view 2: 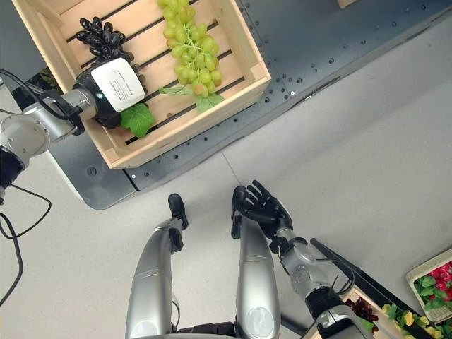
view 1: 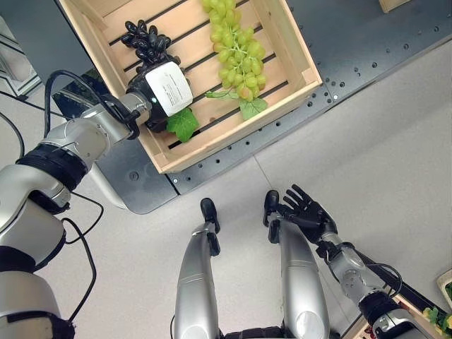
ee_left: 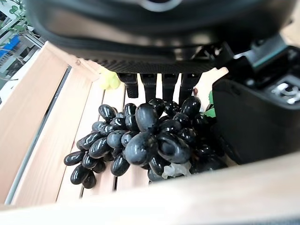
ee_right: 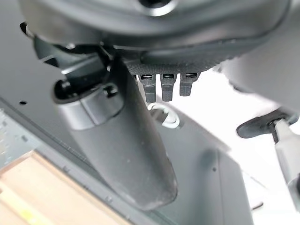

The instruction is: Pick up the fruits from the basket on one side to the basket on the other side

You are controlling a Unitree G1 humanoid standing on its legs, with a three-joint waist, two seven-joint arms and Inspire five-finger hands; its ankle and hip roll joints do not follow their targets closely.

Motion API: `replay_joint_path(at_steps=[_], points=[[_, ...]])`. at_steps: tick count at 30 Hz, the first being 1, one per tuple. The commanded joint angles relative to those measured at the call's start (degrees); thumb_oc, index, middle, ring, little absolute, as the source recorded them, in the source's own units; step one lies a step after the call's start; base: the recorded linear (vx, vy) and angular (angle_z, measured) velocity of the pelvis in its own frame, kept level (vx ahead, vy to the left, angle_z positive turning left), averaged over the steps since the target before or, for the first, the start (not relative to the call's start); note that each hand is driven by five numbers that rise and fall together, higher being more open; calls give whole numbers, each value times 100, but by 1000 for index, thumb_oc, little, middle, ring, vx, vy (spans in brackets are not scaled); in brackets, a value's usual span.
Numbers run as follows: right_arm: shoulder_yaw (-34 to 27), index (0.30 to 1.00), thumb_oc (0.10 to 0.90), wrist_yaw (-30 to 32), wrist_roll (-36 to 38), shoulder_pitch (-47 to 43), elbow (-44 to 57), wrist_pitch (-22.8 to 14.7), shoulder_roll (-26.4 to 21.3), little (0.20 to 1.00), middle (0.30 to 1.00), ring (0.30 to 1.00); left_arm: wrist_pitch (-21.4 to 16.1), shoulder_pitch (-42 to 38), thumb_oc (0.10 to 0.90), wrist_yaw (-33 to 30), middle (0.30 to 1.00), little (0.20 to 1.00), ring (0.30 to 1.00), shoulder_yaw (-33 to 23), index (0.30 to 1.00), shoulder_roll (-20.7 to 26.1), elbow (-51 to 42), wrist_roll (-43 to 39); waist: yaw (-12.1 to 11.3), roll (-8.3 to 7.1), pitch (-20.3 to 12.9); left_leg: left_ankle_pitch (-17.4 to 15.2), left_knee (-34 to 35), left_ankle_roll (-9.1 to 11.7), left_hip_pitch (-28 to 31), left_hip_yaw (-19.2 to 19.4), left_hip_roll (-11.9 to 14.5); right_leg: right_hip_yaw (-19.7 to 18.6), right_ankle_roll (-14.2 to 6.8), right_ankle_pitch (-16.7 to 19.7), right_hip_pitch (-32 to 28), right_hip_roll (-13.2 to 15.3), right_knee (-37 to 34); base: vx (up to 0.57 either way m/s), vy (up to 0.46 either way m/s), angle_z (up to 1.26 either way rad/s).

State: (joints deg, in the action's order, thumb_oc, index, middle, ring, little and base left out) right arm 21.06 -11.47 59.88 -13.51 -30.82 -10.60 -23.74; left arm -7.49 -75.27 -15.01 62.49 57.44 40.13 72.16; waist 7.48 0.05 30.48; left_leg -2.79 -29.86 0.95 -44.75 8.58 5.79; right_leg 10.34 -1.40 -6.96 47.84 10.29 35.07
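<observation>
Grapes in the wooden crate

Crate [view 1: 286, 99] of pale slats sits on a dark platform [view 1: 367, 42] and holds a green grape bunch [view 1: 236, 53] and a black grape bunch [ee_left: 140, 140]. The left hand [view 1: 164, 92] reaches over the crate's near wall, the black bunch just past its fingers [ee_left: 152, 84], which look fairly straight, not wrapped round the fruit. The right hand [view 2: 263, 208] hangs low with fingers spread, holding nothing.

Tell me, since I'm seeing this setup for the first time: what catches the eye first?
The wooden crate stands out, holding a green grape bunch and a black grape bunch. The left hand reaches into the crate at the black bunch. The right hand hangs open over the floor, holding nothing.
</observation>
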Motion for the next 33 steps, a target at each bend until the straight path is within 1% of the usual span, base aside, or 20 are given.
replay_joint_path(at_steps=[1, 2, 3, 4, 5, 10, 14, 15, 16, 19, 22, 25, 26, 30, 31, 33], points=[[-43, 900, 800, -194, 367, 418, 812, -440, -180, 900, 900, 900, 1117, -360, 800, 680, 900, 900, 900, -342, 900, 517, 258, 13, 57, 37, -69, -439, -56, -247, 84, 400, -121, -320, -246, 354, -139, -108, -436, -5, 81, -5], [-53, 900, 800, -129, 389, 442, 997, -490, -184, 900, 900, 900, 1432, -311, 800, 757, 900, 900, 900, -399, 900, 526, 318, -9, 67, 28, -69, -423, -45, -245, 32, 415, -125, -323, -250, 375, -90, -112, -463, -6, 56, -2], [-60, 900, 800, -119, 398, 449, 1041, -501, -186, 900, 900, 900, 1509, -296, 800, 793, 900, 900, 900, -414, 900, 528, 317, 0, 69, 28, -69, -418, -41, -246, 17, 418, -124, -326, -252, 381, -72, -113, -466, -10, 94, 0], [-91, 900, 800, -73, 431, 487, 1227, -514, -204, 900, 900, 900, 1752, -218, 800, 877, 900, 900, 900, -510, 900, 540, 360, 65, 70, 23, -69, -397, -19, -244, -35, 426, -135, -332, -260, 405, -20, -117, -493, -10, 78, 0], [-95, 900, 800, -46, 426, 500, 1283, -530, -216, 900, 900, 900, 1855, -199, 800, 896, 900, 900, 900, -535, 900, 549, 375, 48, 70, 24, -69, -386, -8, -240, -52, 426, -141, -336, -264, 416, -4, -122, -509, -8, 97, 0], [-164, 900, 800, 18, 337, 541, 1559, -465, -328, 900, 900, 900, 2210, -157, 800, 913, 900, 900, 900, -660, 900, 563, 439, 17, 90, 37, -69, -363, 57, -263, -138, 482, -172, -358, -268, 457, 117, -127, -543, -4, 69, 1], [-161, 900, 800, -6, 384, 501, 1601, -517, -363, 900, 900, 900, 2332, -194, 800, 887, 900, 900, 900, -659, 900, 577, 521, -75, 90, 52, -69, -366, 77, -280, -123, 524, -192, -368, -274, 473, 115, -132, -570, -5, 43, -2], [-170, 900, 800, -14, 402, 486, 1621, -520, -367, 900, 900, 900, 2359, -186, 695, 879, 742, 742, 742, -682, 742, 572, 591, -111, 92, 53, -69, -370, 72, -280, -113, 530, -199, -371, -276, 475, 99, -135, -583, -3, 29, -4], [-173, 900, 800, -29, 423, 469, 1644, -526, -370, 900, 900, 900, 2379, -201, 400, 864, 300, 300, 300, -651, 300, 580, 624, -160, 93, 60, -69, -374, 65, -271, -105, 529, -208, -373, -281, 476, 86, -134, -585, -2, 33, -3], [-169, 900, 800, -1, 429, 444, 1727, -498, -361, 900, 900, 900, 2385, -170, 400, 882, 300, 300, 300, -692, 300, 563, 647, -220, 97, 68, -69, -391, 39, -273, -82, 542, -224, -380, -285, 472, 63, -131, -574, 0, 18, -2], [-181, 900, 800, 44, 482, 438, 1806, -445, -333, 900, 900, 900, 2218, -125, 400, 772, 300, 300, 300, -729, 300, 570, 635, -275, 104, 83, -69, -397, 71, -269, 1, 561, -242, -379, -288, 467, -16, -136, -613, 0, 19, -5], [-216, 900, 800, 50, 536, 470, 1849, -414, -345, 900, 900, 900, 1967, -79, 400, 635, 300, 300, 300, -766, 300, 602, 573, -254, 112, 88, -69, -407, 78, -263, 75, 570, -252, -377, -284, 457, -92, -139, -629, -1, 13, -4], [-227, 900, 800, 48, 542, 487, 1853, -433, -339, 900, 900, 900, 1801, -53, 400, 505, 300, 300, 300, -777, 300, 600, 519, -250, 119, 91, -69, -411, 89, -265, 117, 578, -256, -379, -281, 453, -124, -145, -632, -3, 10, -4], [-243, 900, 800, 40, 560, 481, 1852, -444, -338, 900, 900, 900, 1441, -74, 400, 233, 300, 300, 300, -730, 300, 594, 444, -323, 132, 89, -69, -420, 116, -272, 205, 603, -254, -389, -279, 443, -188, -157, -636, 0, 0, 0], [-233, 900, 800, 34, 572, 475, 1847, -460, -343, 900, 900, 900, 1299, -77, 400, 32, 300, 300, 300, -712, 300, 593, 403, -403, 133, 86, -69, -426, 123, -280, 242, 614, -259, -384, -276, 437, -221, -167, -640, 0, 0, 0], [-202, 900, 800, 56, 557, 452, 1843, -450, -319, 900, 900, 900, 1152, -97, 400, -184, 300, 300, 300, -677, 300, 574, 329, -641, 133, 77, -69, -440, 124, -283, 339, 625, -266, -384, -274, 430, -335, -180, -673, 0, 0, 0]])
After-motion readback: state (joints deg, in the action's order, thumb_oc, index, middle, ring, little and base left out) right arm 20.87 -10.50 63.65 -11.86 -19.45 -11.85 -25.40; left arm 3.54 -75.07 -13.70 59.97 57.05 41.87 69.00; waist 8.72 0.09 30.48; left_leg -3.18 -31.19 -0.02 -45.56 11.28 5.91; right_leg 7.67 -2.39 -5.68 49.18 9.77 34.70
